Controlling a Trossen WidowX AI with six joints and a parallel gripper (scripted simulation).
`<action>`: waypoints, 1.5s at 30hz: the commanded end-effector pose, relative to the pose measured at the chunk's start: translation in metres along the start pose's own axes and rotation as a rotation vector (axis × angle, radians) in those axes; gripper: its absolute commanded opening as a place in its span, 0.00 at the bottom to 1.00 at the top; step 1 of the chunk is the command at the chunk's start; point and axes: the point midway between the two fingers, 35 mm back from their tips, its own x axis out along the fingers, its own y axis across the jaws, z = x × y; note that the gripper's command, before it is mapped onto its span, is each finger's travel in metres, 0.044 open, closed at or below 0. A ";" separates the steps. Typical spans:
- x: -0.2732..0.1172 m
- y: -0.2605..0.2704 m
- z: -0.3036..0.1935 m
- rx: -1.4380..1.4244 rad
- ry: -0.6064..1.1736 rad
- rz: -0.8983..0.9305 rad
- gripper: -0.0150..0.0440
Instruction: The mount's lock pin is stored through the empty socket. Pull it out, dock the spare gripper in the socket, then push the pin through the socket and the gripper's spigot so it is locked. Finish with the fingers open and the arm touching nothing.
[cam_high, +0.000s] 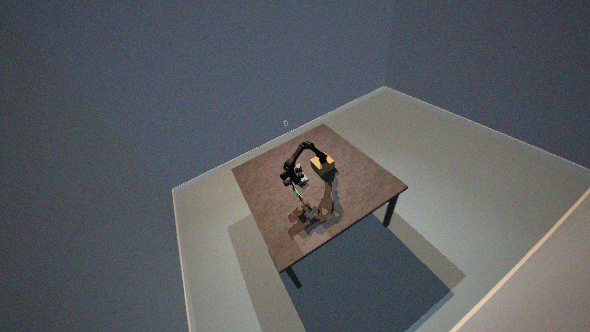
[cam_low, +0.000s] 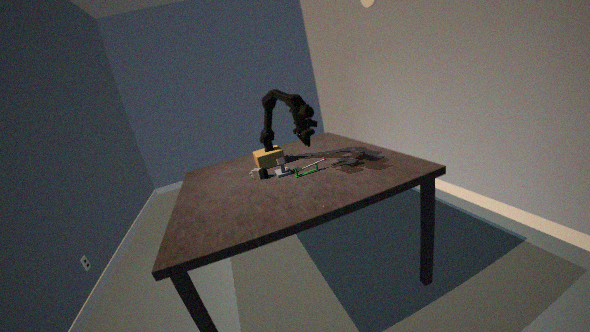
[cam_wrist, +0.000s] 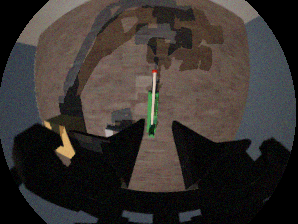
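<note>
The lock pin, a thin pale rod (cam_low: 314, 163) (cam_wrist: 153, 91) (cam_high: 297, 192) with a red end, lies along the green rack (cam_low: 307, 173) (cam_wrist: 156, 110). In the exterior view it slopes up toward its red end. My gripper (cam_wrist: 158, 123) (cam_low: 307, 144) is partly open, with nothing between its fingers, and hangs above the rack and pin, touching neither. The light grey mount (cam_low: 282, 169) stands beside the rack's near-base end. A small pale and black body, apparently the spare gripper (cam_low: 258, 173), lies beside the mount. Whether its spigot is in the socket cannot be told.
The arm's base stands on a yellow box (cam_high: 316, 164) (cam_low: 264, 159) (cam_wrist: 65, 151), close behind the mount. All stand on the brown table (cam_high: 360, 175) (cam_low: 225, 210). The arm's dark shadows fall on the table beyond the pin's red end.
</note>
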 end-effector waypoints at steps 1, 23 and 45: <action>0.006 0.004 0.003 -0.019 0.006 0.013 0.56; 0.090 0.004 -0.006 -0.019 0.006 0.013 0.56; 0.126 0.005 -0.010 -0.019 0.006 0.013 0.56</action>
